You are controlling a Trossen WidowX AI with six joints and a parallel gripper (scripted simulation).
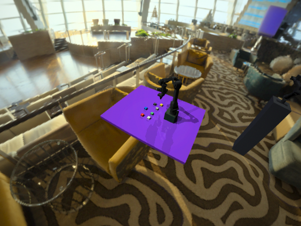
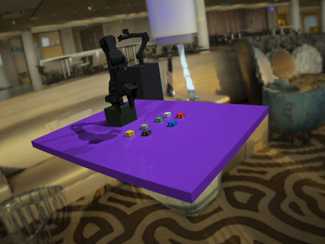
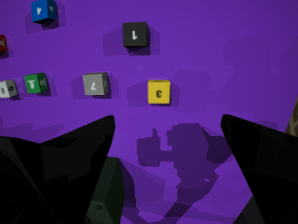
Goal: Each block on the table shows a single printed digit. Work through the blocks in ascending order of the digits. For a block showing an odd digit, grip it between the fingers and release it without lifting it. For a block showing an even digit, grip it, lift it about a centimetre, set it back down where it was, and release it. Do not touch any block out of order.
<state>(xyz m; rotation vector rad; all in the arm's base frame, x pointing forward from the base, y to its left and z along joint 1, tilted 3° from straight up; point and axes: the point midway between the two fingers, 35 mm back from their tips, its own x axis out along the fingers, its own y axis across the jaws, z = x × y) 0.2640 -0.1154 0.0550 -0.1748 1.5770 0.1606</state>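
My gripper (image 1: 160, 97) (image 2: 126, 110) (image 3: 169, 120) is open and empty, high above the table on the yellow block's side of the group. A black block (image 1: 155, 104) (image 2: 146, 133) (image 3: 135, 35) shows 1. A yellow block (image 1: 161, 105) (image 2: 129, 133) (image 3: 159, 92) shows 3. A blue block (image 1: 145, 108) (image 2: 172, 124) (image 3: 43, 11) shows 4. A grey block (image 1: 157, 109) (image 2: 144, 126) (image 3: 94, 84) shows 7. The digits on the green block (image 1: 151, 113) (image 2: 158, 119) (image 3: 35, 83), white block (image 1: 149, 118) (image 2: 167, 114) (image 3: 7, 89) and red block (image 1: 142, 114) (image 2: 180, 115) (image 3: 2, 44) are unclear.
The blocks rest apart on the purple table (image 1: 128, 106) (image 2: 184, 155) (image 3: 260, 30). The arm's dark green base (image 1: 171, 116) (image 2: 120, 115) (image 3: 111, 192) stands beside them. The arm's shadow falls across the table. A dark pedestal (image 1: 261, 125) (image 2: 150, 80) with another arm stands off the table.
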